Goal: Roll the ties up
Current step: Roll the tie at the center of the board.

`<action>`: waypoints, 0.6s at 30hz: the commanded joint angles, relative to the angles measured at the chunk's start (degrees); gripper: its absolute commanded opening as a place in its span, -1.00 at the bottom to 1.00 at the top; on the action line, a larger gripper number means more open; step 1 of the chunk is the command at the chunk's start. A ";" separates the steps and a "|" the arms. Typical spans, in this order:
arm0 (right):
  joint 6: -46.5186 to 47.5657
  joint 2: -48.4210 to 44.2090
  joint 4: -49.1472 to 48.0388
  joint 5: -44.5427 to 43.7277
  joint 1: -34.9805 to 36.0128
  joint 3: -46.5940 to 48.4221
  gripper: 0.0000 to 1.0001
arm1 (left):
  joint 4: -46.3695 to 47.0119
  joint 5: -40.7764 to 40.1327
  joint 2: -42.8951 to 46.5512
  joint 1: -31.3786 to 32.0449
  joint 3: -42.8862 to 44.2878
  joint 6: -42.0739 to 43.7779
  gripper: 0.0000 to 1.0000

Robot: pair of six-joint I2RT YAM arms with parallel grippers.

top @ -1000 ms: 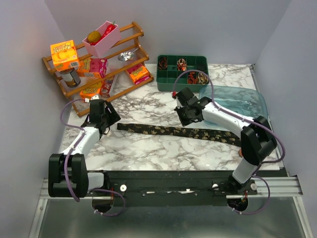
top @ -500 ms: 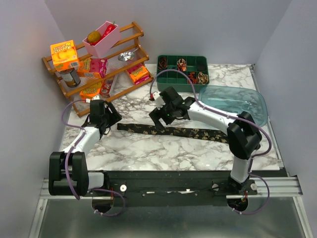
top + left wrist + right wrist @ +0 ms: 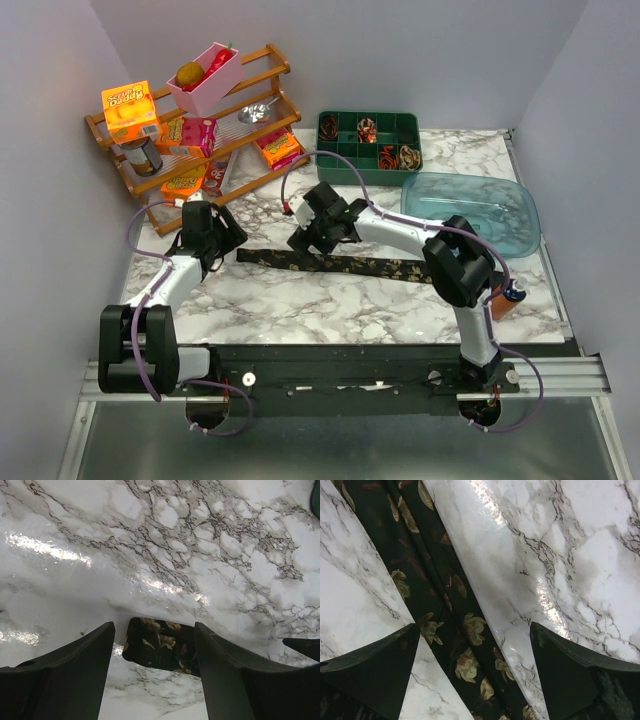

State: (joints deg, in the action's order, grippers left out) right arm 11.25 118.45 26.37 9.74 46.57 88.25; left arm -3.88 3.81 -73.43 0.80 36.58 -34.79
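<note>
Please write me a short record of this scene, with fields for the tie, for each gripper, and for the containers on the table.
tie: one, dark with a gold pattern, lying flat and unrolled across the marble table
left gripper: open, at the tie's left end, which shows between its fingers
right gripper: open, over the tie, left of its middle; the tie runs between its fingers
green tray: at the back, rolled ties in some compartments
blue bin: see-through, at the right side of the table
</note>
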 commanded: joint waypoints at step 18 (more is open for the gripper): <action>1.59 4.94 -0.09 -4.11 3.71 -2.64 0.61 | 1.16 0.85 -0.67 -0.27 -0.54 -0.11 0.50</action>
State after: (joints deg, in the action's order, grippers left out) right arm 12.29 120.77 25.61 7.07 49.65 87.72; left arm -3.73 4.54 -74.19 0.80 36.58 -34.79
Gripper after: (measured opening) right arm 0.840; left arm 0.749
